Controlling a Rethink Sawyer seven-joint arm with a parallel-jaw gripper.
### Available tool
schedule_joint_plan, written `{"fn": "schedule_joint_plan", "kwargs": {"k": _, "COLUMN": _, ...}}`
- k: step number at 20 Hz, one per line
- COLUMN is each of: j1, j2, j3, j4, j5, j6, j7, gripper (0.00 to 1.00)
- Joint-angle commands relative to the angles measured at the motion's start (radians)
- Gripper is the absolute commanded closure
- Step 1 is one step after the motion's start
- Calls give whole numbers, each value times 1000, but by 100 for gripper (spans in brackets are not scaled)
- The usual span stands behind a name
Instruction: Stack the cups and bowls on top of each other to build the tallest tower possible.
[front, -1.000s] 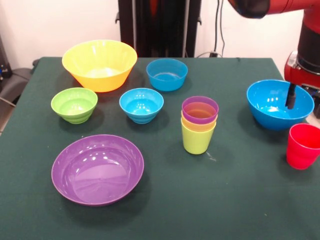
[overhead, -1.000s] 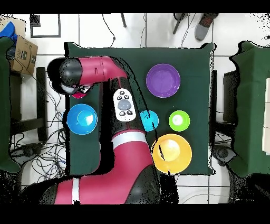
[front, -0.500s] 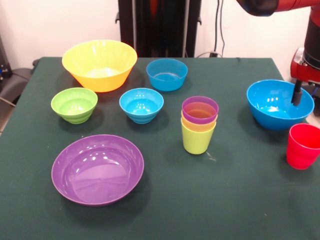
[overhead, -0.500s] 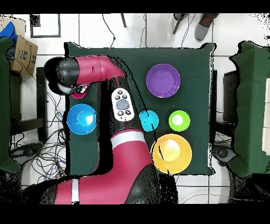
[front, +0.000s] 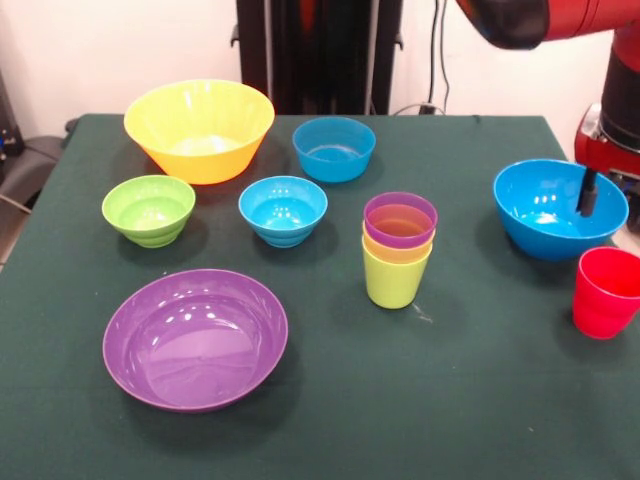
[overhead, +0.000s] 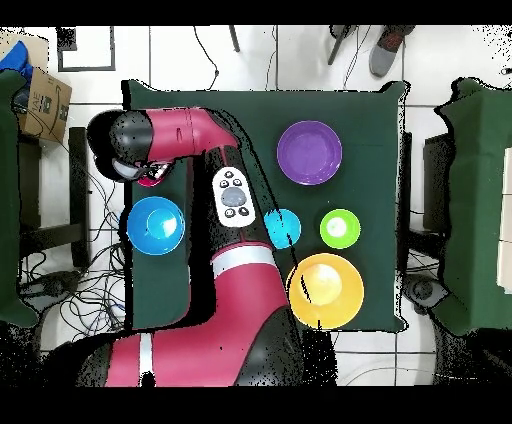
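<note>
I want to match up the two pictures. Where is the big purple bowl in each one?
Front view: the purple bowl sits low on the left, the thing closest to the camera.
Overhead view: the purple bowl lies in the upper right part of the green table.
Shared landmark: the small green bowl is its nearest neighbour in both views.

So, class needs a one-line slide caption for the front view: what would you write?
Three nested cups stand mid-table among scattered bowls while the gripper hangs by the large blue bowl.
</note>
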Motion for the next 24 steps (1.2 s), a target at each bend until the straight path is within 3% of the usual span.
{"fn": "schedule_joint_plan", "kwargs": {"k": 1, "j1": -5, "j2": 98, "j3": 24, "j4": -38, "j5": -111, "j6": 35, "j7": -182, "gripper": 0}}
{"fn": "schedule_joint_plan", "kwargs": {"k": 24, "j1": 22, "j2": 139, "j3": -18, "j4": -54, "j5": -140, "j6": -35, "j7": -115, "gripper": 0}}
